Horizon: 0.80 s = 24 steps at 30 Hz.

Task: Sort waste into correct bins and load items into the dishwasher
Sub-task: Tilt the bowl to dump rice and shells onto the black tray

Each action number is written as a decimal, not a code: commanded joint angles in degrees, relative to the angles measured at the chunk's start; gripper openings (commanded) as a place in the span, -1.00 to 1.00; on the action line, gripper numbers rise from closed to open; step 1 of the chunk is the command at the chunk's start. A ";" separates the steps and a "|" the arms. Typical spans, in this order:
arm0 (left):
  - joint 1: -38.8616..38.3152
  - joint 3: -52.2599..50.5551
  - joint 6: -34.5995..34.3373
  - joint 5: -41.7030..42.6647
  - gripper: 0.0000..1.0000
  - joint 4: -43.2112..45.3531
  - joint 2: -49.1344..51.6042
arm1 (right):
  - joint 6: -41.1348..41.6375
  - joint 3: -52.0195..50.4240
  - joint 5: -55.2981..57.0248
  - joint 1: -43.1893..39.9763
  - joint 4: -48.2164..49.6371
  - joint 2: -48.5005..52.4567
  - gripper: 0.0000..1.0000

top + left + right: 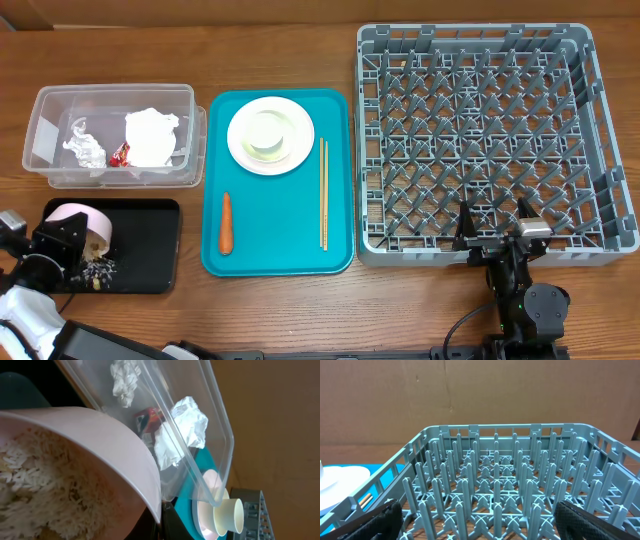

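- I have the left gripper pinched narrow on the rim of a bowl, which is tipped on its side over the black tray. I judge this to be the scrap-dumping step.
- Rice scraps cling inside the bowl (a few lie on the tray already).
- Next I need more tilt or a shake, then a carry to the dish rack.
- The right gripper hangs wide and empty at the rack's near edge.

My left gripper sits low at the near left corner, wrist turned, jaws pinched tight on a small bowl; my right gripper hovers near right, fingers spread wide, holding nothing.
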 commanded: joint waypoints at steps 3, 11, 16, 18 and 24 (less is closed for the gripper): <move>1.22 -1.01 2.12 5.95 -0.92 0.96 -1.33 | -0.02 -0.61 -0.31 -0.20 0.44 -0.61 1.00; 1.22 -1.03 13.14 19.15 -0.92 0.98 -1.33 | -0.02 -0.61 -0.31 -0.20 0.44 -0.61 1.00; 1.22 -1.03 13.14 19.17 -0.91 0.98 -1.33 | -0.02 -0.61 -0.31 -0.20 0.44 -0.61 1.00; 1.22 -1.03 12.07 21.44 -0.92 0.37 -1.33 | -0.02 -0.61 -0.31 -0.20 0.44 -0.61 1.00; 1.27 -1.03 9.05 26.12 -0.92 0.28 -1.33 | -0.02 -0.61 -0.31 -0.20 0.44 -0.61 1.00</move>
